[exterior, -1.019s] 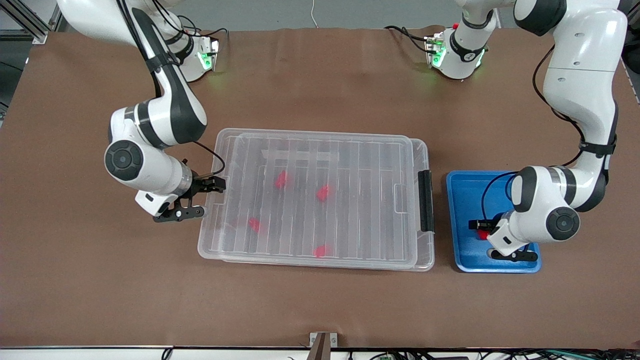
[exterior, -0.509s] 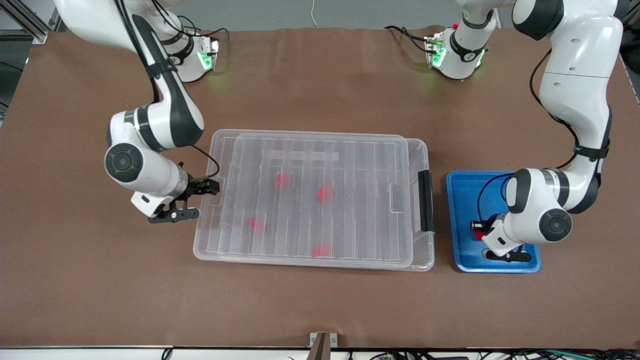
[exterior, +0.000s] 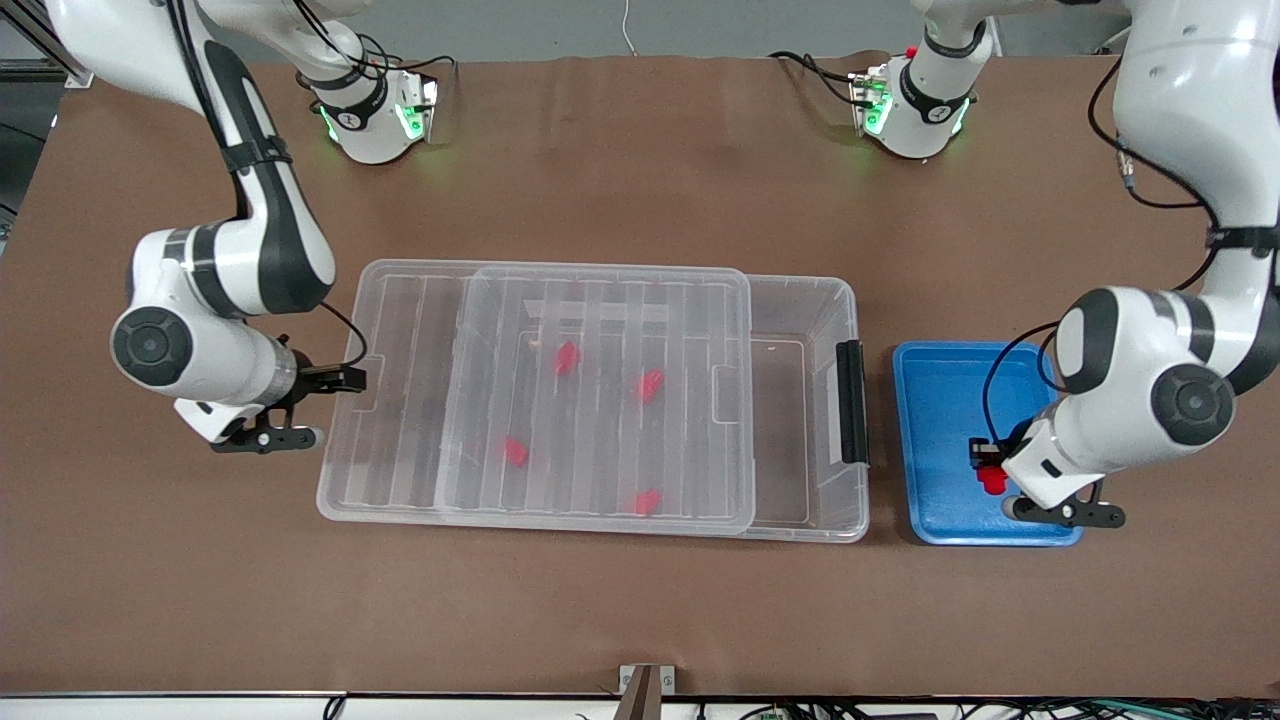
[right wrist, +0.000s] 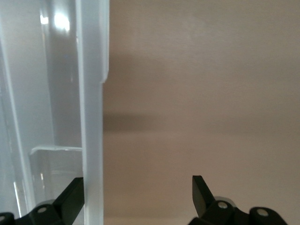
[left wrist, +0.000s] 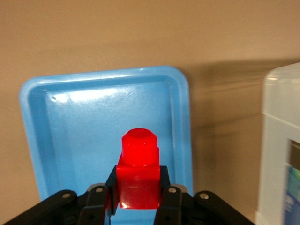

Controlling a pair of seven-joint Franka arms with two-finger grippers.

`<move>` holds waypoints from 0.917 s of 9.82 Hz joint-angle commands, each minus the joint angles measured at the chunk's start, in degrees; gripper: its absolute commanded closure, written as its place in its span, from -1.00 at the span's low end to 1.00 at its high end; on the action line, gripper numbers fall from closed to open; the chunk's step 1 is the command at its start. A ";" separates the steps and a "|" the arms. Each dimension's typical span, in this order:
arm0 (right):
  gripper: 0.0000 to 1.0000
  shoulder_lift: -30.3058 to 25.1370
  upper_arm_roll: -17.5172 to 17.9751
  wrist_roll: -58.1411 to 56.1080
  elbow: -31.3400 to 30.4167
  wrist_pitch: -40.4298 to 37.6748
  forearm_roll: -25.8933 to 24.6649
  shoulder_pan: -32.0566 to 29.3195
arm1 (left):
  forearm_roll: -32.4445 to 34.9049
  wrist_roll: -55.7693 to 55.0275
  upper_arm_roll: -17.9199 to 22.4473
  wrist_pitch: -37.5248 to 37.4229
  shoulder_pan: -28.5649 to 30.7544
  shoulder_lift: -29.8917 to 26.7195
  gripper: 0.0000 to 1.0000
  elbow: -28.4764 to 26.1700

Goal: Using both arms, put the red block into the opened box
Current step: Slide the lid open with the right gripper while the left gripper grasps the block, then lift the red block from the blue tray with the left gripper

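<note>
My left gripper (exterior: 988, 470) (left wrist: 137, 192) is shut on the red block (exterior: 990, 480) (left wrist: 138, 176), holding it well above the blue tray (exterior: 940, 400) (left wrist: 84, 122). The clear box (exterior: 800, 283) (left wrist: 281, 140) lies mid-table. Its ribbed lid (exterior: 480, 400) (right wrist: 91, 117) is slid toward the right arm's end, so the strip of the box beside the black handle (exterior: 849, 400) is uncovered. My right gripper (exterior: 325, 405) (right wrist: 138, 192) stands open at the lid's end, with the lid's rim between its fingers.
Several other red blocks (exterior: 567, 357) lie inside the box and show through the lid. The blue tray sits beside the box at the left arm's end. Bare brown table surrounds both.
The right gripper has dragged the lid toward the right arm's end, uncovering the box's end by the tray. The left gripper has shut on the red block and risen clearly.
</note>
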 commanded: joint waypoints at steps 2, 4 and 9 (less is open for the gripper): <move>-1.00 -1.72 0.66 -3.99 -0.82 -1.35 -1.53 -5.61 | 0.81 -9.02 -6.08 -9.98 -0.12 -1.45 1.00 4.59; -1.00 -1.72 0.66 -4.79 -0.65 -1.61 -1.53 -6.15 | 1.25 -16.50 -11.27 -11.59 -0.20 -1.45 1.00 5.14; -1.00 -1.72 0.66 -4.52 -0.30 -1.88 -1.53 -6.06 | 1.34 -32.23 -14.10 -11.15 -7.92 0.65 1.00 5.05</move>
